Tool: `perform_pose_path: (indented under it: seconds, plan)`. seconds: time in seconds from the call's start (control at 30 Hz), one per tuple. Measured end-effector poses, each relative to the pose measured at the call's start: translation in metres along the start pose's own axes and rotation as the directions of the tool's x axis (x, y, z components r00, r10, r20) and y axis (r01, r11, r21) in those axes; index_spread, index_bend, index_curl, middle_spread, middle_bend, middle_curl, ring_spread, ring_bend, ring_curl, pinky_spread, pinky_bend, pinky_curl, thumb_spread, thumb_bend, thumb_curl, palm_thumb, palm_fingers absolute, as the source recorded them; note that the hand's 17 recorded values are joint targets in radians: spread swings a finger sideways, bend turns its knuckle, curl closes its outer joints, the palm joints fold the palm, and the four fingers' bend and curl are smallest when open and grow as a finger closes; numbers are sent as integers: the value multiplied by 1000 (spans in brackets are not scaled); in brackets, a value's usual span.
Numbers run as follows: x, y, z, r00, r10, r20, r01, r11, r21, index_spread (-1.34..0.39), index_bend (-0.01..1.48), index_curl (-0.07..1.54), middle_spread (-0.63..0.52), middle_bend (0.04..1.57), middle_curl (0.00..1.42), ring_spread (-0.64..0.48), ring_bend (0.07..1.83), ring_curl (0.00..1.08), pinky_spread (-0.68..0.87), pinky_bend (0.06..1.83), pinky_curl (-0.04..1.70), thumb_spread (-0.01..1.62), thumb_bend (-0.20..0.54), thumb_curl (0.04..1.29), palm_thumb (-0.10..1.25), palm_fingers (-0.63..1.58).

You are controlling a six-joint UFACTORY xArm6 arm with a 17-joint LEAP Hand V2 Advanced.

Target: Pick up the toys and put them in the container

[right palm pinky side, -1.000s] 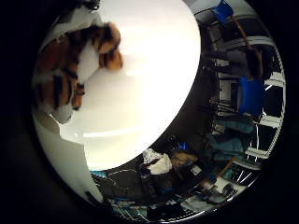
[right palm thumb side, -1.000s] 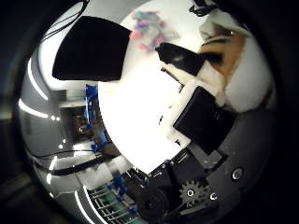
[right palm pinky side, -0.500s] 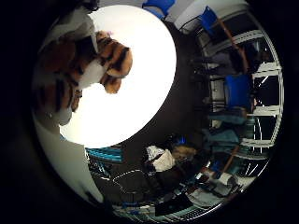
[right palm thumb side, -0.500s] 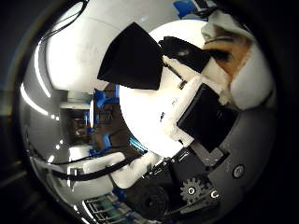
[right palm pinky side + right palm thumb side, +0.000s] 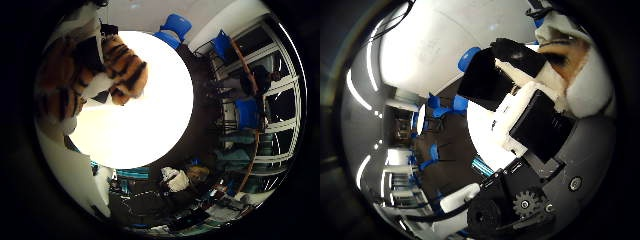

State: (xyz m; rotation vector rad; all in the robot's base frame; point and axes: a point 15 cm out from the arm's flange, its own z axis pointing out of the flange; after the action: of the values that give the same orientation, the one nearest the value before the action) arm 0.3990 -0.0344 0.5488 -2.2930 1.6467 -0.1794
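A plush tiger toy [image 5: 95, 75], orange with black stripes and white patches, fills the side of the little finger side view close to the palm. My right hand [image 5: 535, 120] is shut on it; its black and white fingers [image 5: 517, 52] curl against the toy's white and orange fur [image 5: 570, 65]. The toy hangs above a round white table [image 5: 145, 125], clear of its surface. A black container [image 5: 485, 82] stands on the table just beyond the fingers. A white part of the hand [image 5: 75, 170] runs along the view's edge.
Blue chairs [image 5: 175, 25] stand behind the table, with more of them [image 5: 465, 57] near the wall. Windows [image 5: 270, 100] line one side of the room. Bags and clutter [image 5: 177, 177] lie on the dark floor beside the table.
The hand has risen and tilted with the tiger held in it; the table looks smaller and farther. The black container looks smaller beside the fingers. A colourful toy has left the view.
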Motion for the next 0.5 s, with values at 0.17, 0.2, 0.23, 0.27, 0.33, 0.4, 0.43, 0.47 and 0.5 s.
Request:
perform_pose_path:
  seconds: [0.17, 0.2, 0.23, 0.27, 0.33, 0.4, 0.43, 0.47, 0.5]
  plan:
    - [-44, -19, -4, 999, -34, 16, 33, 999, 37, -210, 1149, 749, -132, 1347, 735, -237, 1309, 806, -216, 1220, 989, 1225, -11, 491, 1006, 1112]
    - [-52, -21, -4, 999, -38, 20, 37, 998, 42, -210, 1149, 749, -132, 1348, 734, -238, 1308, 807, -217, 1216, 994, 1224, -11, 492, 1006, 1113]
    - [-61, -25, -6, 999, -45, 23, 44, 998, 53, -210, 1148, 749, -131, 1348, 732, -238, 1307, 808, -218, 1213, 999, 1223, -11, 494, 1005, 1113]
    - [-70, -29, -8, 998, -52, 25, 51, 997, 66, -210, 1147, 749, -131, 1349, 731, -238, 1306, 809, -219, 1209, 1003, 1221, -10, 495, 1006, 1114]
    - [-87, -37, -14, 998, -61, 28, 58, 993, 101, -210, 1146, 749, -131, 1353, 731, -239, 1304, 811, -221, 1204, 1011, 1214, -11, 498, 1009, 1115]
    - [-100, -43, -17, 997, -68, 33, 63, 990, 123, -209, 1151, 749, -131, 1353, 730, -239, 1301, 813, -223, 1198, 1018, 1208, -11, 500, 1010, 1119]
    - [-107, -46, -17, 997, -72, 37, 67, 989, 133, -208, 1153, 748, -131, 1352, 729, -239, 1299, 814, -225, 1194, 1023, 1205, -12, 501, 1007, 1119]
    - [-113, -49, -17, 996, -77, 42, 70, 988, 139, -207, 1153, 747, -131, 1352, 729, -240, 1298, 814, -225, 1192, 1025, 1203, -14, 500, 1004, 1119]
    - [-117, -51, -18, 996, -79, 44, 72, 986, 147, -207, 1154, 746, -131, 1352, 729, -240, 1298, 815, -226, 1191, 1028, 1202, -13, 499, 1002, 1119]
